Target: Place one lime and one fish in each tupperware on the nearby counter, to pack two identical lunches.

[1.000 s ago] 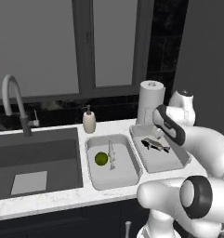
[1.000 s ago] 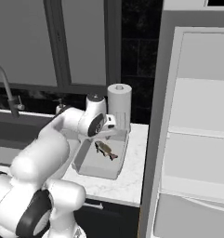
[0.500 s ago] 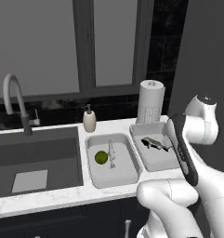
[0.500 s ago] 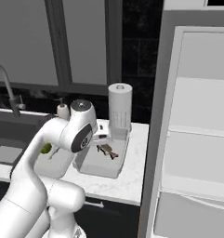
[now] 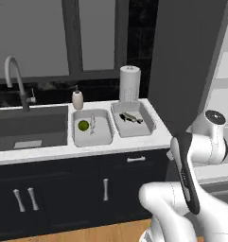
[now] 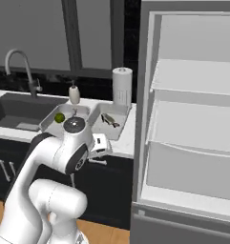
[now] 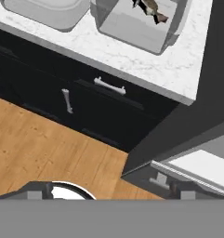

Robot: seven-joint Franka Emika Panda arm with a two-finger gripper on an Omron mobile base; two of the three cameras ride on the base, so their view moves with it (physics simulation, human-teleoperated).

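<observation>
The white robot arm (image 5: 191,175) fills the foreground, folded back from the counter, with its gripper (image 6: 101,146) held out in front of the black cabinets (image 5: 63,194) and above the wooden floor (image 7: 43,148). The claw stands wide open and holds nothing. Beyond it, silver bar handles (image 5: 135,159) line the cabinet fronts beneath the white marbled counter (image 5: 87,150).

On the counter sit two pale tupperware tubs, side by side and just apart. The left tub (image 5: 92,127) holds a green lime (image 5: 83,125), lying toward its left side; a faint pale shape lies beside the lime, too small to make out. The right tub (image 5: 133,119) holds a dark fish (image 5: 131,117) lying roughly across its middle. In the hand view, the fish's tail end (image 7: 153,8) shows inside the right tub near the top edge.

To the left of the tubs, the dark sink (image 5: 28,128) is sunk into the counter, with a curved grey tap (image 5: 16,78) at its back. Behind the tubs stand a small soap bottle (image 5: 77,99) and a white paper towel roll (image 5: 129,84), against the dark wall below the window. At right, the fridge (image 6: 193,119) stands open, its pale shelves bare.
</observation>
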